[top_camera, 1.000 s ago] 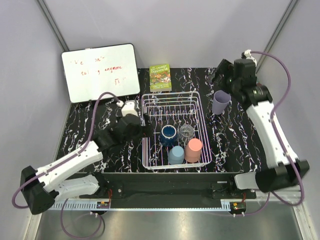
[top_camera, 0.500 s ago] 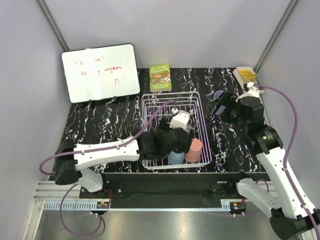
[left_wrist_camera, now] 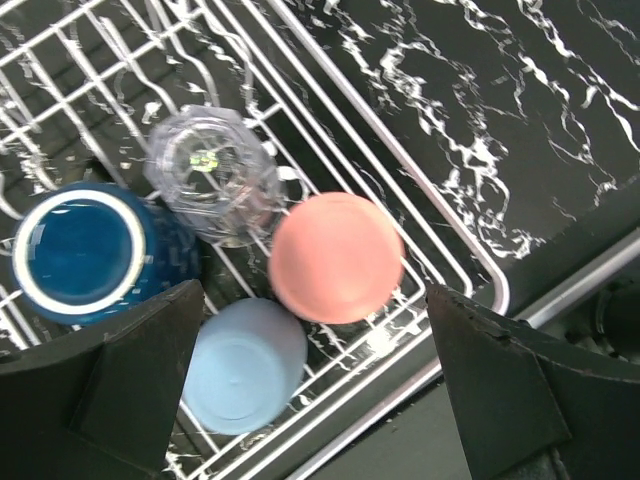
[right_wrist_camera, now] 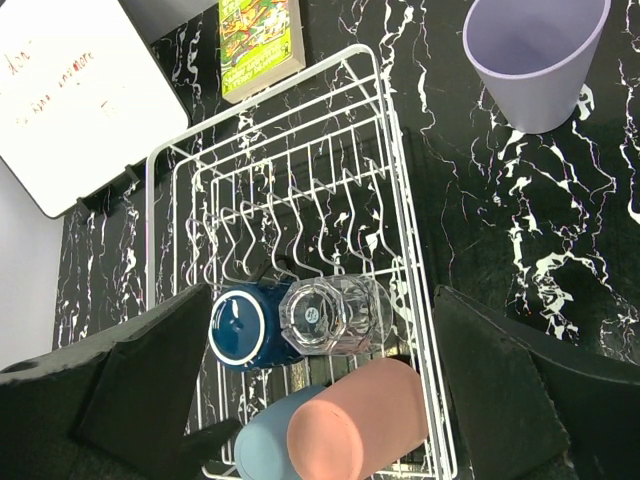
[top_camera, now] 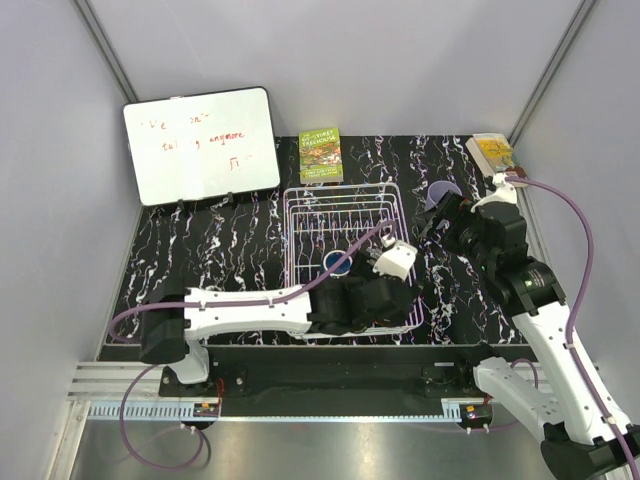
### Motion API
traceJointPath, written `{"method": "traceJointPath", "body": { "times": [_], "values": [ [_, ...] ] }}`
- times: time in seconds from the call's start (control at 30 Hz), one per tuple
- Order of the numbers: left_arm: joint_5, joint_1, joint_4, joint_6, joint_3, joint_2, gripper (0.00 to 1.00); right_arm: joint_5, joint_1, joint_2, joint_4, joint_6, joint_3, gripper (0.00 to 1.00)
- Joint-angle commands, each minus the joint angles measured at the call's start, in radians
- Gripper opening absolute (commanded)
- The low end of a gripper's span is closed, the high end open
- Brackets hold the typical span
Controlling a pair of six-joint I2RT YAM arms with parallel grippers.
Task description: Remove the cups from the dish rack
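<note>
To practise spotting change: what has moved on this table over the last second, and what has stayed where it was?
The left pincer swung rightward from beside the dish rack to over its near right corner, above the salmon-pink cup. The right pincer drew back toward its base, away from the lavender cup. Both are open; nothing was gripped or let go. Everything else stayed put.

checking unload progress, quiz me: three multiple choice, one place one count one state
1. The lavender cup is: A in the dish rack B on the table beside it C on the book
2. Cups in the rack: A two B four C five
3. The left fingers are: A open B shut on a cup C shut on a wire
B, it stands outside the wires; B, dark blue cup, clear glass, pink cup, light blue cup; A, spread wide above the cups.
</note>
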Motion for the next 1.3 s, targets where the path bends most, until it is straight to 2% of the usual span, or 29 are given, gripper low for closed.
{"method": "traceJointPath", "body": {
  "times": [0.0,0.37,0.47,0.57,0.63,0.67,0.73,0.77,0.83,1.1,1.27],
  "values": [
    [-0.017,-0.012,0.044,0.008,0.05,0.046,0.99,-0.018,0.005,-0.024,0.023,0.002,0.004,1.0],
    [0.016,-0.006,0.074,0.005,0.052,0.118,0.98,-0.024,0.005,-0.023,0.026,-0.001,0.0,0.99],
    [0.022,0.0,0.087,0.007,0.043,0.124,0.92,-0.028,0.005,-0.024,0.034,-0.001,-0.008,1.0],
    [0.026,0.005,0.109,0.007,0.018,0.127,0.82,-0.036,0.005,-0.028,0.045,0.002,-0.017,1.0],
    [0.028,0.005,0.131,0.005,-0.006,0.125,0.7,-0.039,0.007,-0.034,0.053,0.004,-0.026,1.0],
    [0.026,0.005,0.136,0.007,-0.014,0.122,0.55,-0.039,0.005,-0.036,0.054,0.004,-0.029,1.0],
    [0.016,0.005,0.142,0.005,-0.028,0.118,0.35,-0.032,0.005,-0.04,0.056,0.008,-0.032,0.97],
    [0.01,0.005,0.14,0.002,-0.032,0.113,0.13,-0.03,0.005,-0.043,0.056,0.008,-0.035,0.96],
    [-0.001,0.005,0.139,-0.005,-0.042,0.106,0.0,-0.03,0.005,-0.045,0.054,0.01,-0.039,0.95],
    [-0.021,0.0,0.139,-0.007,-0.069,0.053,0.0,-0.03,0.005,-0.051,0.056,0.017,-0.042,0.95],
    [-0.078,-0.02,0.125,0.042,-0.046,-0.009,0.0,-0.022,0.005,-0.063,0.054,0.011,-0.036,0.95]
  ]
}}
